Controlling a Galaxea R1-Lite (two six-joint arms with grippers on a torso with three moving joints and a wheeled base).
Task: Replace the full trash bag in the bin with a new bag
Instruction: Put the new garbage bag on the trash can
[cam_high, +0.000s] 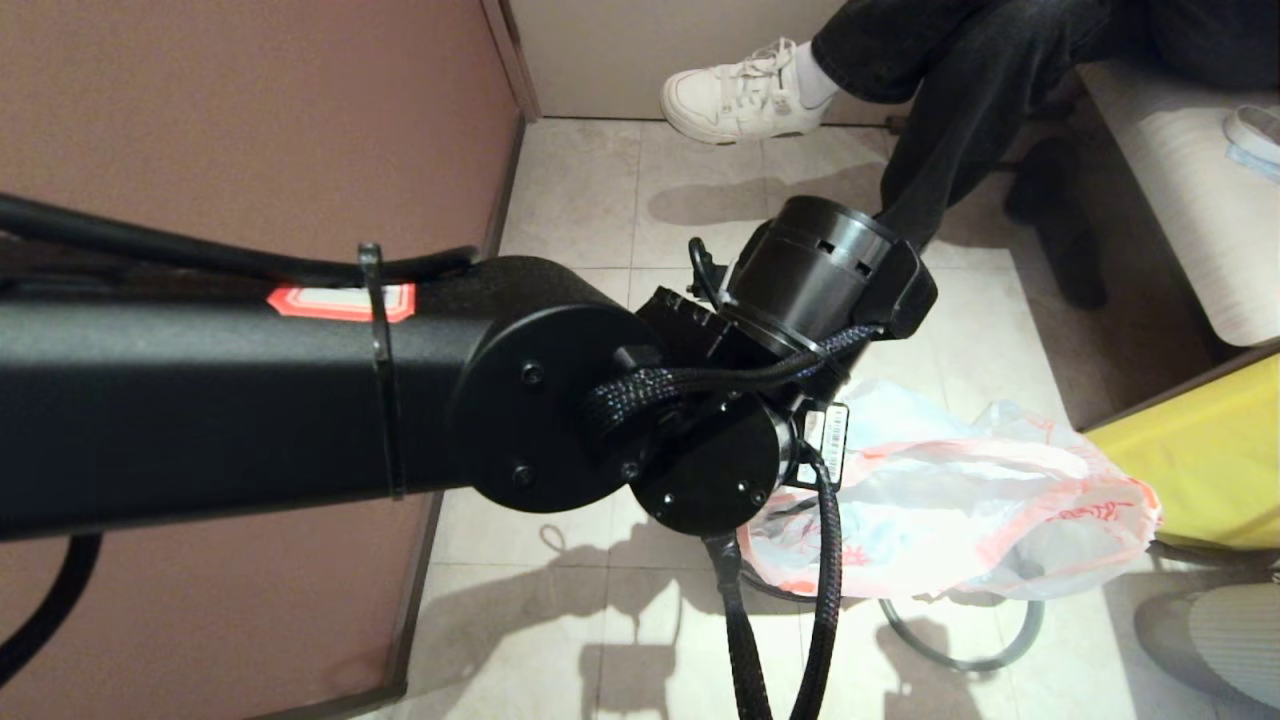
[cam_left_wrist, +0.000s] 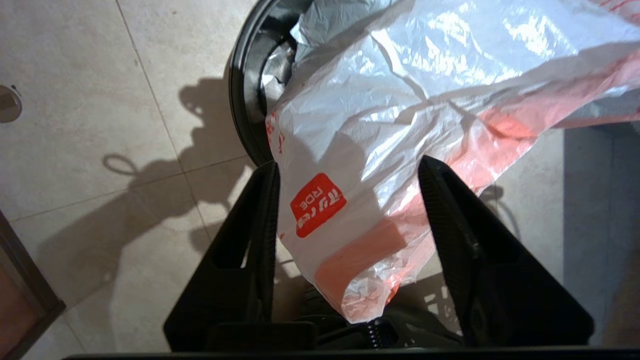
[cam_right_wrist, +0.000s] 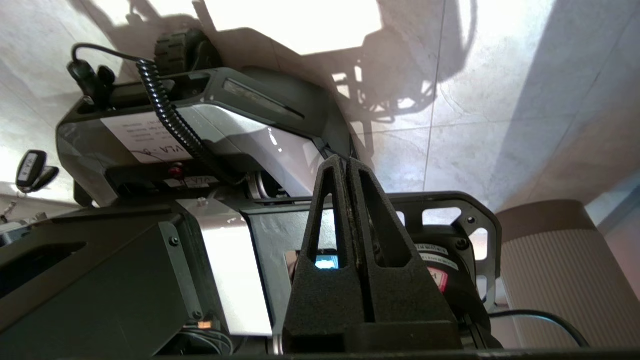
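Crinkled translucent bag over the round dark bin

Left tool (cam_left_wrist: 347, 200) spread apart around the new bag (cam_left_wrist: 400, 115), glossy bin (cam_left_wrist: 245, 100) at upper centre; right tool (cam_right_wrist: 347, 165) pinched closed, empty, above the robot base (cam_right_wrist: 200, 150).

An indoor lounge or waiting corner, by the look of it: pale square floor tiles (cam_high: 600, 190) with thin grout lines run up to a plain brownish-pink wall panel (cam_high: 250, 120) edged by a dark wooden skirting strip (cam_high: 415, 600). At two o'clock, a seated person in dark trousers (cam_high: 960, 90) and a white lace-up sneaker (cam_high: 745, 90) rests on a cream cushioned bench seat (cam_high: 1190, 220). At four o'clock stands a yellow block (cam_high: 1215, 460). Beside it, a ribbed beige round container (cam_right_wrist: 565, 280) sits on the tiles.
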